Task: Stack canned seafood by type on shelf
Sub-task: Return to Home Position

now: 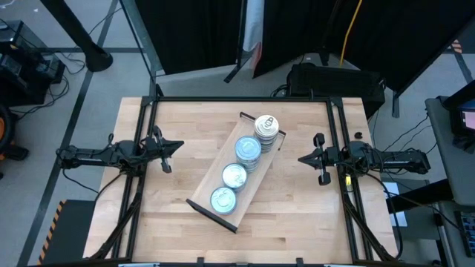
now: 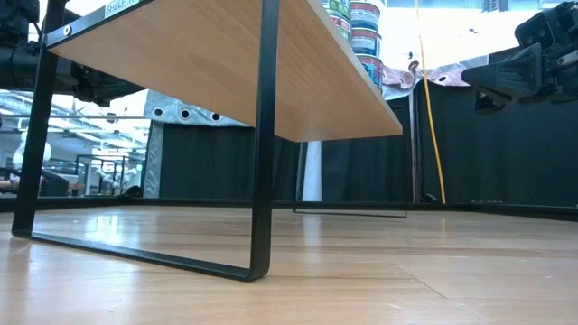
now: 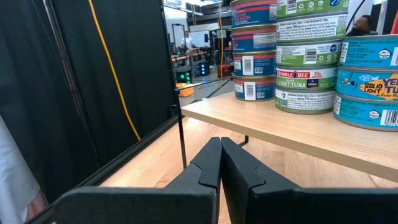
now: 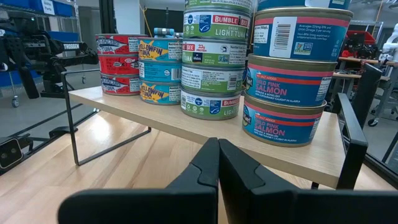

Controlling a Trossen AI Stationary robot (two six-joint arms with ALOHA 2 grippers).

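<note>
Left gripper (image 1: 177,146): left of centre in the high view, over the pale butcher-block tabletop (image 1: 185,119); dark fingers pressed together, holding nothing.

Shelf, a long light wooden board with dark end rails (image 1: 252,178): centre frame, long axis running lower left to upper right.

Canned seafood, flat round tins (image 1: 248,149): four stacks in a row along the shelf, three blue-topped, the upper-right one silver. The taller stacks' tops are cut off in the wrist views.

Right gripper (image 1: 301,158): right of centre, closed, empty.
</note>
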